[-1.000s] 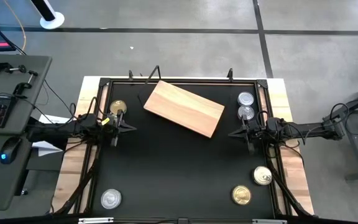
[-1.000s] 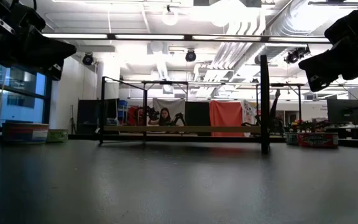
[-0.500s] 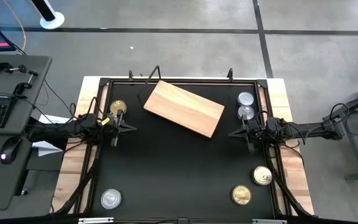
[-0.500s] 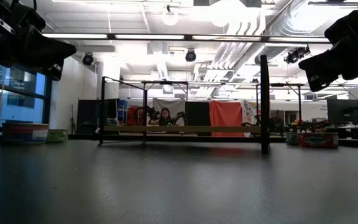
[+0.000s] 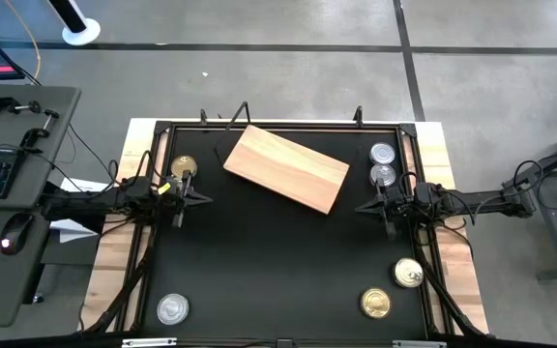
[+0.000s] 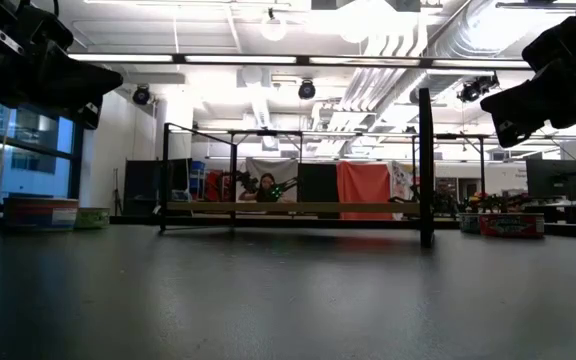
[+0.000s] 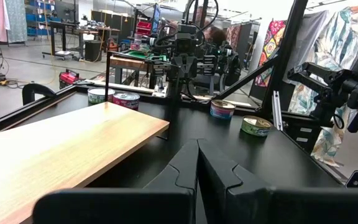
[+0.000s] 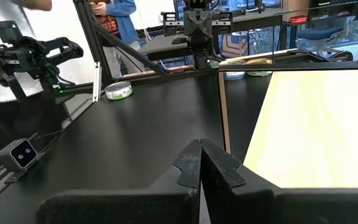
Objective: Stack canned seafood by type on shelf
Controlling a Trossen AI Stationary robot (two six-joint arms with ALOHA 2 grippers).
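The shelf [image 5: 286, 167] is a light wooden board lying flat and askew near the table's far edge; it also shows in both wrist views: shelf [image 7: 61, 149], shelf [image 8: 309, 130]. Two silver-topped tins [image 5: 382, 154] [image 5: 383, 175] sit at the far right. Two gold-topped tins [image 5: 408, 274] [image 5: 375, 303] stand at the near right. One silver tin [image 5: 172, 308] is at the near left, one gold tin [image 5: 184, 166] at the far left. My left gripper [image 5: 204, 198] hovers shut beside the gold tin, left of the board. My right gripper [image 5: 362, 207] hovers shut right of the board.
A black frame [image 5: 278, 126] rims the black table. A desk with keyboard and mouse [image 5: 8, 237] stands to the left. In the low view, room furniture and a person [image 6: 265, 186] show far behind. Open table surface lies between the two grippers and toward the near edge.
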